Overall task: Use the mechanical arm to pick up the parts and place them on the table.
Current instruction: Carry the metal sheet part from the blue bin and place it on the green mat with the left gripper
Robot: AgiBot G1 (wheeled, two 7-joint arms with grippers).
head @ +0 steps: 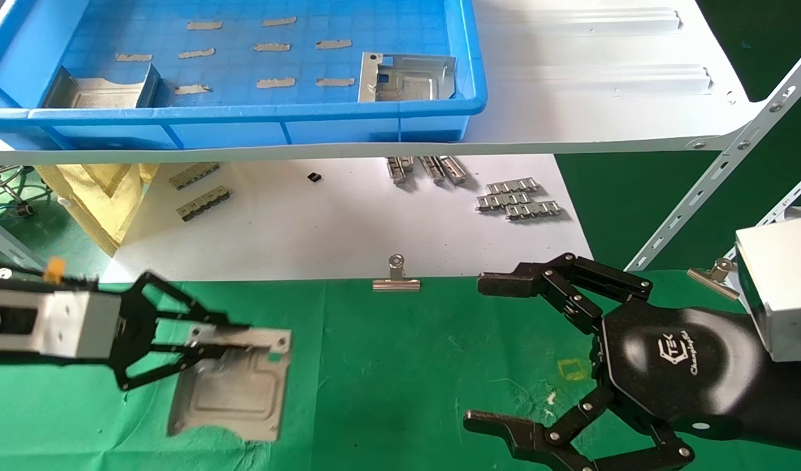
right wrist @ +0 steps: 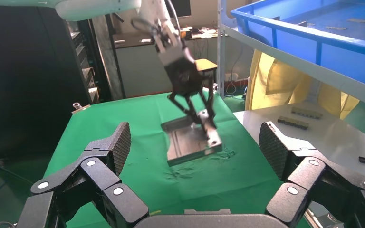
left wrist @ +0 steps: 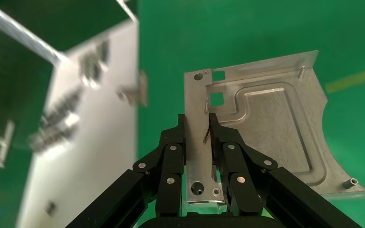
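Holding one part [head: 400, 78], blue tray [head: 256, 124] on shelf.

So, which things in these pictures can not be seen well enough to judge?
- Head view: the part held by the left claw is motion-blurred; contact with the green table is unclear.
- Head view: the two larger parts in the blue tray are half hidden behind the tray wall.
- Left wrist view: the small strips are blurred.

Workshop bench: white metal shelf [head: 603, 98], blue plastic tray [head: 243, 124] (stamped parts [head: 403, 77] inside)
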